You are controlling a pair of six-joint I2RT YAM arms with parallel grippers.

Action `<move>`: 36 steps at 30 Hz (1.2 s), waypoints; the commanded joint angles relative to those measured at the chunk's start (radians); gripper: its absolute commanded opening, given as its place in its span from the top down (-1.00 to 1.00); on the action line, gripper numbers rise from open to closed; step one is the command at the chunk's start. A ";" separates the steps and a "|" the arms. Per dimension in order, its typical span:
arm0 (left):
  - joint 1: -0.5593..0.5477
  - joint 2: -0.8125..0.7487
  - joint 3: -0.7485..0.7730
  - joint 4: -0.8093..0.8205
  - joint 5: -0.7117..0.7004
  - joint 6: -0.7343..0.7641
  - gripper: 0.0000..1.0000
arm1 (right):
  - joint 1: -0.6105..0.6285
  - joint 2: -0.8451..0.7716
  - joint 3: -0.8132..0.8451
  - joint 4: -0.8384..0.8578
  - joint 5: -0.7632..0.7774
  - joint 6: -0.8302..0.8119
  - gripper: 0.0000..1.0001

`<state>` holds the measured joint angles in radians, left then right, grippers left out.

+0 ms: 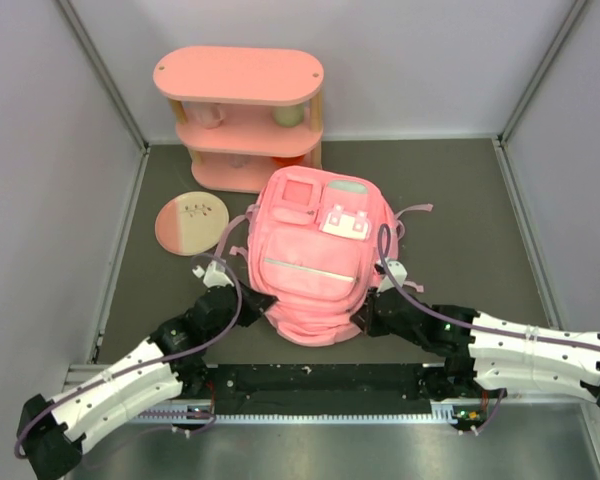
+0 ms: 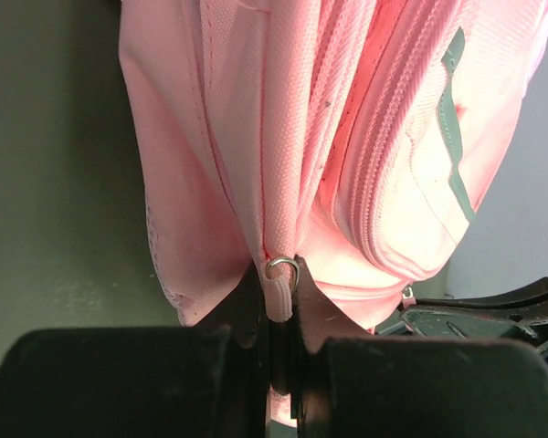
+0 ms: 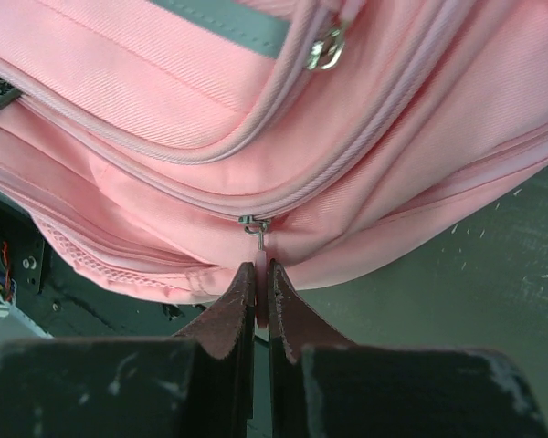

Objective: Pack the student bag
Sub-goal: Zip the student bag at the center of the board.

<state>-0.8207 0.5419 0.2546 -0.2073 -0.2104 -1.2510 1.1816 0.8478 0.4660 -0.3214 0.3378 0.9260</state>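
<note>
Gripping a pink fabric zip tab, my left fingers are closed; my right fingers pinch a small zip pull on the soft pink fabric backpack lying on the grey counter.

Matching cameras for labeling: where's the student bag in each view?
Top external: student bag at centre of frame.
Left wrist: student bag fills the upper centre and right.
Right wrist: student bag fills the upper half.
Shared landmark: grey zip strip on the bag.
</note>
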 commanded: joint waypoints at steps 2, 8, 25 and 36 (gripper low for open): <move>0.086 -0.131 0.029 -0.162 -0.109 0.143 1.00 | -0.013 0.003 0.063 -0.074 0.052 -0.047 1.00; 0.237 -0.158 0.037 -0.185 0.061 0.269 1.00 | -0.017 0.063 0.124 -0.156 0.112 -0.084 1.00; 0.313 0.032 0.160 -0.175 0.206 0.479 1.00 | -0.215 -0.162 0.046 -0.231 0.138 -0.168 1.00; 0.327 0.052 0.152 -0.118 0.341 0.476 1.00 | -0.321 -0.171 0.046 -0.220 0.103 -0.231 1.00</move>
<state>-0.5213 0.5842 0.3866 -0.3477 0.1833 -0.8757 0.9157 0.6750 0.5167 -0.4305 0.2764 0.7849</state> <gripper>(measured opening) 0.058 0.018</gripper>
